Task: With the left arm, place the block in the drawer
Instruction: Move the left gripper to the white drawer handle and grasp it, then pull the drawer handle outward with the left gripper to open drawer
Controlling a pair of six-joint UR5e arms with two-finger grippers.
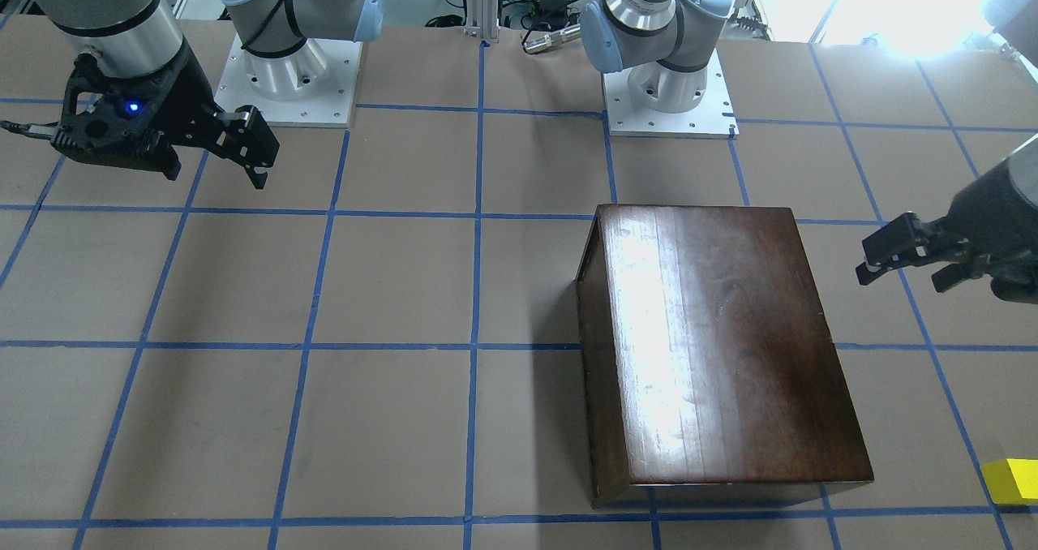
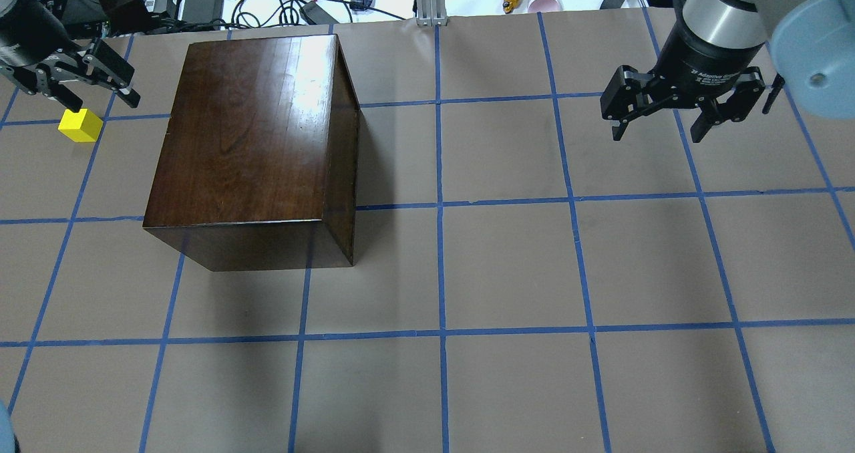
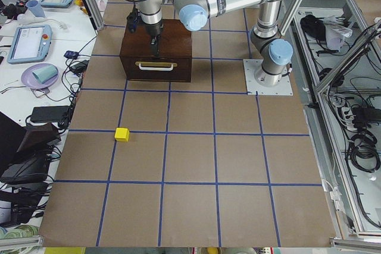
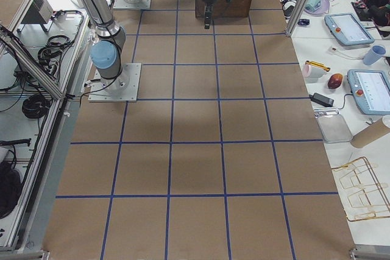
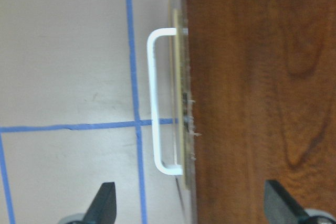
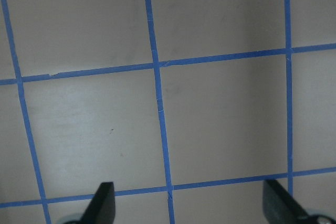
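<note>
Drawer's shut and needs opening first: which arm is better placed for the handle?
Left. The left gripper hangs open over the handle, with the block close by; the right gripper hangs far across the table.

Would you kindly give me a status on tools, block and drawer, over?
Left tool open, empty, above the drawer handle. Right tool open, empty, well clear. Block on the table beside the box, untouched. Drawer shut: must open first.

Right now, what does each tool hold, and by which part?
Nothing. The left tool and right tool are open and empty; the small bright yellow cuboid block lies apart, ungripped.
</note>
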